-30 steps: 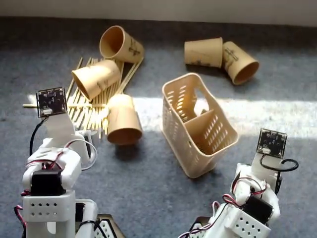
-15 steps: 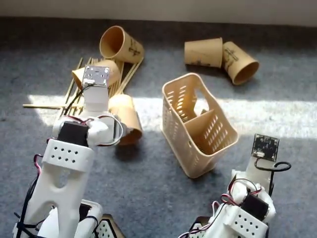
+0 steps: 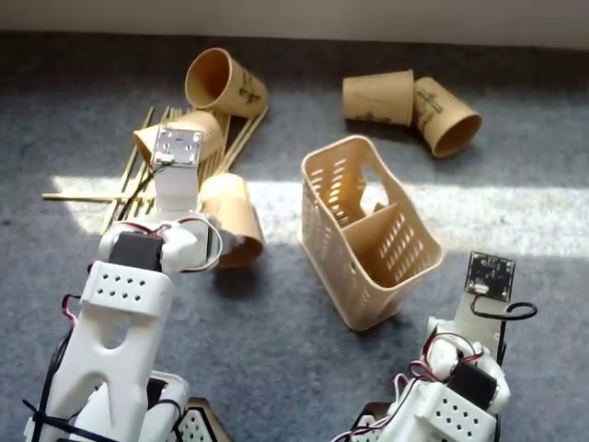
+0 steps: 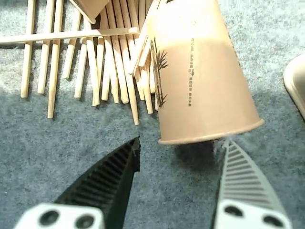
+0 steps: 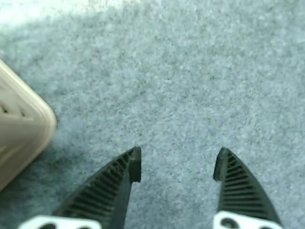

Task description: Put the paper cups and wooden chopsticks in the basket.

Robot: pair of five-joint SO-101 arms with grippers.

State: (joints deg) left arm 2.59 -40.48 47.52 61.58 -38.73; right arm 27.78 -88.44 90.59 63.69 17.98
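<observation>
Open wide, the left gripper (image 4: 181, 144) hangs low over the carpet (image 4: 43, 157), just short of the nearest paper cup (image 4: 200, 76), with nothing between its fingers. That cup lies on its side. Its mouth is turned toward the gripper, its long axis runs straight away from it, and its far end lies over the spread of wooden chopsticks (image 4: 95, 62). What I care about is the offset. The mouth is not centred in the gap but sits toward the pale finger (image 4: 240, 181), whose tip is right at the rim, while the black finger (image 4: 109, 176) stands clear off to the cup's side. I'd judge that a straight push forward would put the pale tip into or under the mouth rather than around the wall, though from this angle I can't tell how high the tips ride against the rim. From above, the cup (image 3: 237, 221) is just beside this arm's wrist, with the basket (image 3: 322, 241) near it on the right arm's side. The right gripper (image 5: 176, 160) is also open and empty, low over carpet by the basket's near corner (image 5: 21, 126) and well apart from every cup, so the left arm is the one for this pick. Four other cups (image 3: 224, 81) lie farther back.
</observation>
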